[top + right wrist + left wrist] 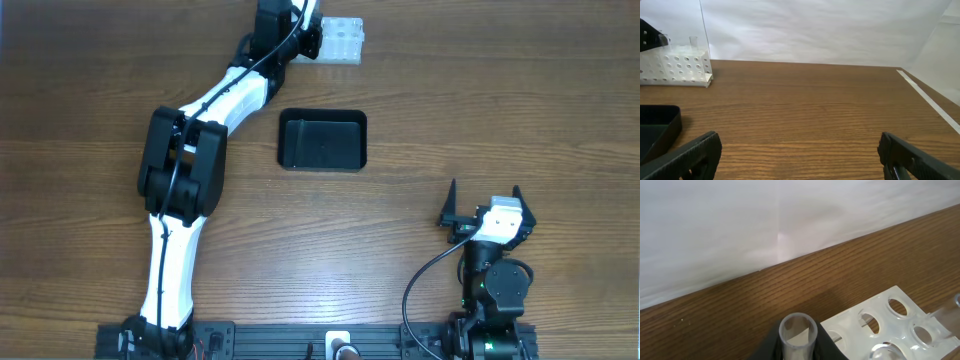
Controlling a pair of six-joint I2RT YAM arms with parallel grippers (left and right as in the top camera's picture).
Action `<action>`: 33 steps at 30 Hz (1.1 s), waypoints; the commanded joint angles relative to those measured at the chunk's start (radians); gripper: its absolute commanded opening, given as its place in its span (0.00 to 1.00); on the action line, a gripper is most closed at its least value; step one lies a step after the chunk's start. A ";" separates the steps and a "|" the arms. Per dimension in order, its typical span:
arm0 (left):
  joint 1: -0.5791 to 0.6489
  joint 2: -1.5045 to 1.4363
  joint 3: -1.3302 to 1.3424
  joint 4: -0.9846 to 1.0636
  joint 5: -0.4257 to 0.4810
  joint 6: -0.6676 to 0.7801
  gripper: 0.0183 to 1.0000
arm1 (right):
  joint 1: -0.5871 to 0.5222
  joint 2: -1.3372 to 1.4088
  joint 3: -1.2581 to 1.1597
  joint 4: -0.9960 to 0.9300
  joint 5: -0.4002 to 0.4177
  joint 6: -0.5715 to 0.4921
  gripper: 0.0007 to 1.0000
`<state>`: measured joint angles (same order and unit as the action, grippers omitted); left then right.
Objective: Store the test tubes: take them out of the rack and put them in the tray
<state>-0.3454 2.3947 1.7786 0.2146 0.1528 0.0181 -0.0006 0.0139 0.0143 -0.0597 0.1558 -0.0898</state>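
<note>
The white test tube rack (342, 40) stands at the far middle of the table, with round holes across its top (890, 322). My left gripper (303, 36) is at the rack's left end, shut on a clear test tube (797, 332) held upright beside the rack's edge. Another clear tube (949, 315) stands in the rack, and one pokes above the rack (693, 42) in the right wrist view. The black tray (322, 140) lies in front of the rack, with a clear test tube along its left side. Near the front right, my right gripper (485, 198) is open and holds nothing.
A white wall (765, 225) rises just behind the rack. A pale tape strip (930, 102) runs along the table at the right. Bare wooden tabletop (480, 110) lies between the tray and the right gripper.
</note>
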 commanded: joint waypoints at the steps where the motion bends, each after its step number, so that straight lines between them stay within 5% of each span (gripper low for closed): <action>1: 0.002 0.016 0.017 0.005 0.014 -0.007 0.12 | -0.005 -0.009 -0.009 0.000 -0.002 -0.005 0.99; 23: 0.000 -0.172 0.017 -0.011 -0.023 0.005 0.08 | -0.005 -0.009 -0.009 0.000 -0.002 -0.005 0.99; 33: -0.015 -0.414 0.017 -0.184 -0.095 0.004 0.07 | -0.005 -0.009 -0.009 0.000 -0.002 -0.005 0.99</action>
<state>-0.3496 2.0644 1.7794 0.0860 0.0895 0.0189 -0.0006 0.0139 0.0143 -0.0593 0.1558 -0.0902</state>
